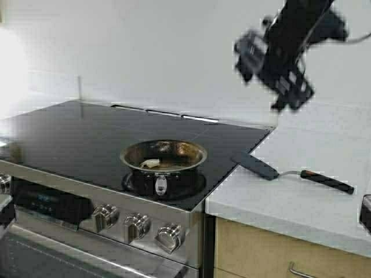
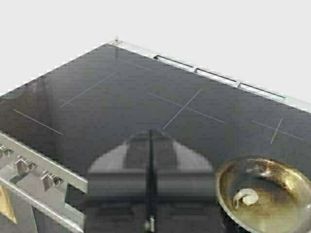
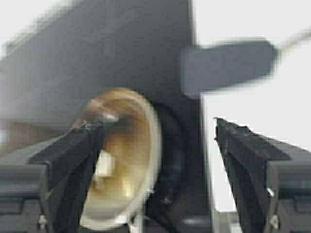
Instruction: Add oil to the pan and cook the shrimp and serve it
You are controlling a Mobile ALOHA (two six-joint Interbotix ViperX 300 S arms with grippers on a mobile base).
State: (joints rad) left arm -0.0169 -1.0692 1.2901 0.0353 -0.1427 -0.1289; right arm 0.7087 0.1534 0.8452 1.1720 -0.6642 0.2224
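Note:
The steel pan (image 1: 163, 157) stands on the black stovetop (image 1: 69, 136) near its front right corner, stub handle toward me. A pale curled shrimp (image 1: 150, 164) lies inside it, also seen in the left wrist view (image 2: 245, 197) and the right wrist view (image 3: 104, 163). My right gripper (image 1: 293, 98) hangs high in the air above the counter, right of the pan; in its wrist view (image 3: 158, 128) the jaws stand wide apart and empty. My left gripper (image 2: 149, 133) is shut and empty, over the stovetop left of the pan (image 2: 267, 194). The oil jug is out of view.
A black spatula (image 1: 293, 172) with a red-tipped handle lies on the white counter (image 1: 313, 202) right of the stove, its blade over the stove's edge. Control knobs (image 1: 136, 225) line the stove front. A white wall stands behind.

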